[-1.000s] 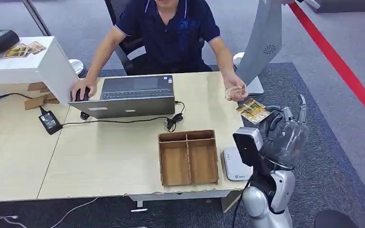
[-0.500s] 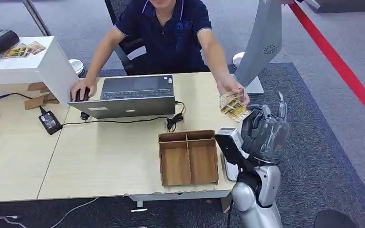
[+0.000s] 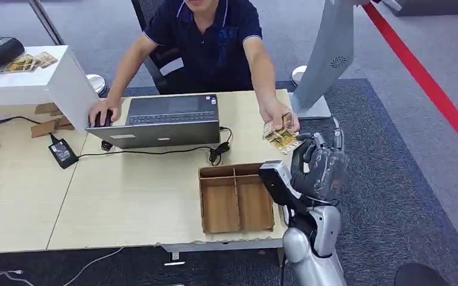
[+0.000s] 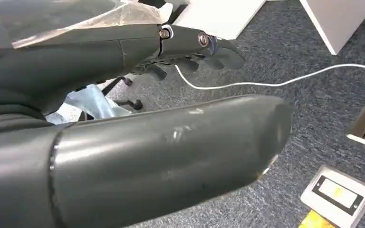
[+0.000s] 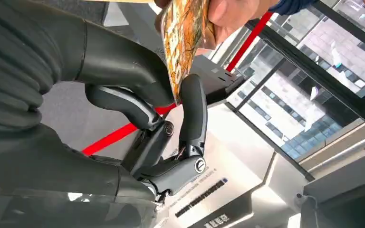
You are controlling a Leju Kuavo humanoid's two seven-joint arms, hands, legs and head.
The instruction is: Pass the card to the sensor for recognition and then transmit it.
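Observation:
The card [image 3: 282, 137], yellow-brown and patterned, is above the table's right edge. My right hand [image 3: 320, 162] pinches its lower edge between thumb and a finger. In the right wrist view the card [image 5: 182, 42] sits against my thumb [image 5: 123, 61]. A person's hand [image 3: 280, 119] grips the card's far end, seen too as the person's hand [image 5: 228, 13]. The white sensor pad lies under my right forearm, almost wholly hidden. My left hand [image 4: 138, 156] hangs over the carpet, holding nothing.
A wooden compartment tray [image 3: 236, 173] stands at the table's front right. A laptop [image 3: 167, 119] with its cable and charger [image 3: 62, 152] is at the back. The seated person rests the other hand on a mouse [image 3: 100, 117]. A grey stand [image 3: 328, 53] rises right of the table.
My right hand has carried the card leftward and toward the person. The person's hand still holds the card's far end.

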